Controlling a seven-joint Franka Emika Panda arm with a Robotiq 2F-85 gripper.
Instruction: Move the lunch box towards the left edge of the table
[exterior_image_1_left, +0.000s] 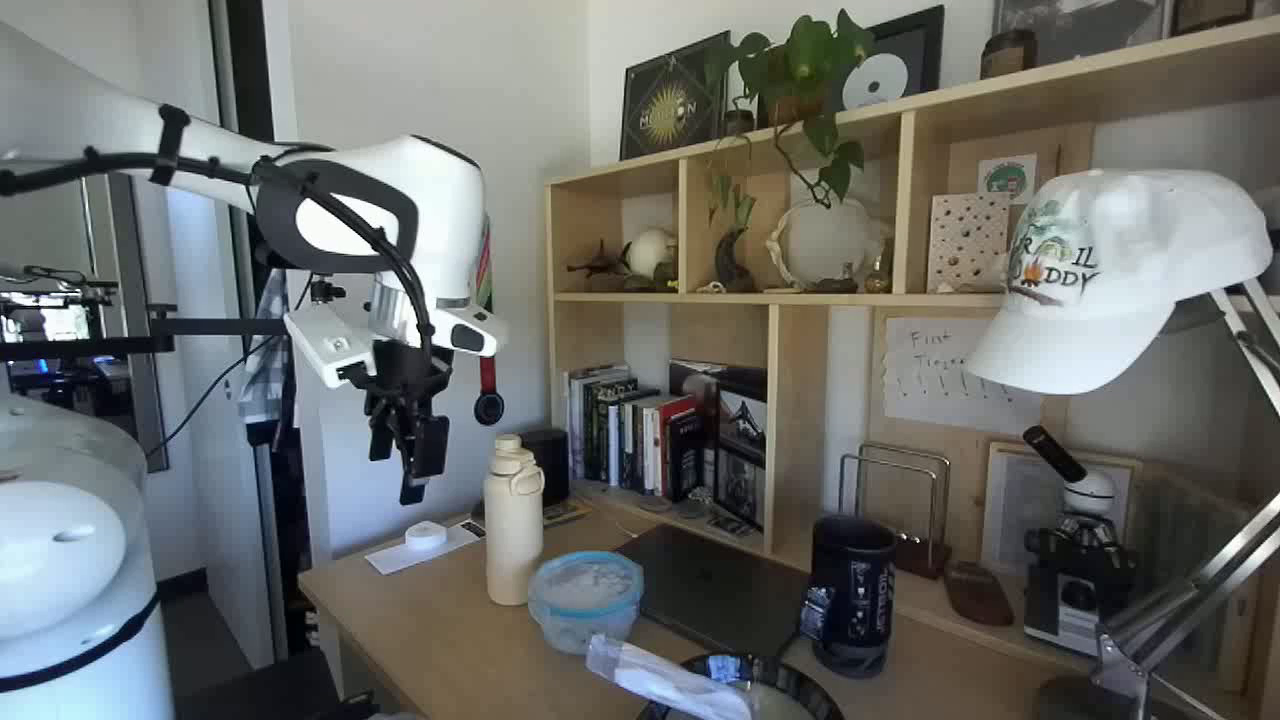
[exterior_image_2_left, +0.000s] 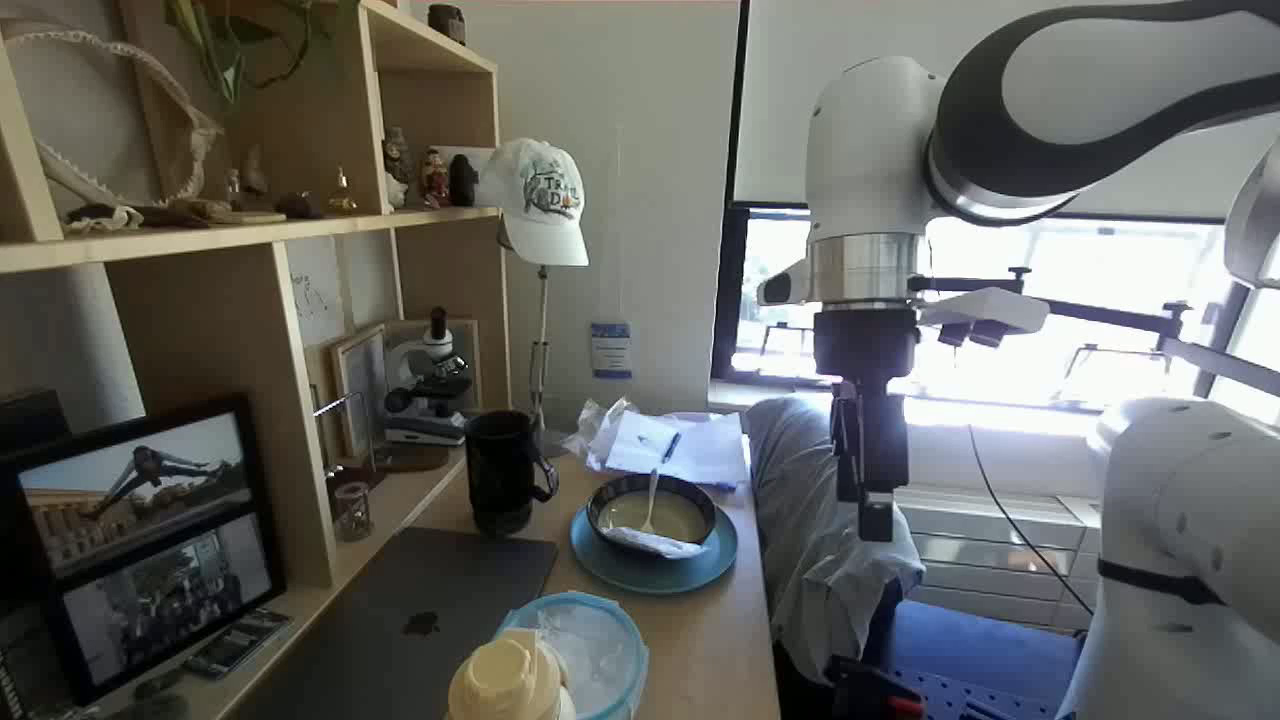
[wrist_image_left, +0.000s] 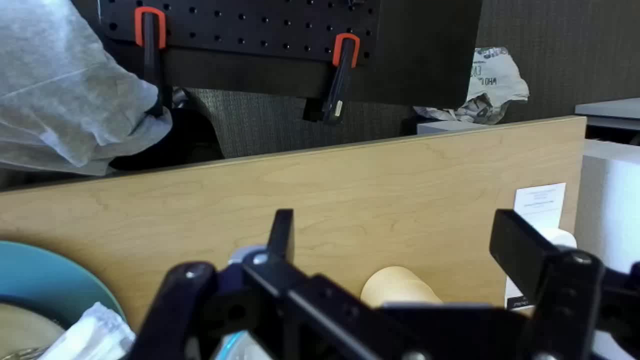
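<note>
The lunch box (exterior_image_1_left: 586, 605) is a squat, round, clear-bodied container with a light blue rim. It stands upright on the light wood table (exterior_image_1_left: 430, 640), beside the cream bottle. In an exterior view the bottle's top partly covers the lunch box (exterior_image_2_left: 605, 655). In the wrist view only a sliver of the lunch box (wrist_image_left: 243, 348) shows behind a gripper finger; the rest is hidden. My gripper (wrist_image_left: 394, 225) is open with nothing between its fingers. It hangs well above the table, apart from the lunch box, in both exterior views (exterior_image_1_left: 410, 462) (exterior_image_2_left: 868, 495).
The cream bottle (exterior_image_1_left: 515, 545) stands tall right next to the lunch box. A closed laptop (exterior_image_1_left: 715, 585), black mug (exterior_image_1_left: 853, 600) and black bowl (exterior_image_2_left: 650, 510) on a blue plate (exterior_image_2_left: 655, 575) are nearby. A white card (exterior_image_1_left: 425, 548) lies near the table end. A shelf unit (exterior_image_1_left: 790, 430) stands behind.
</note>
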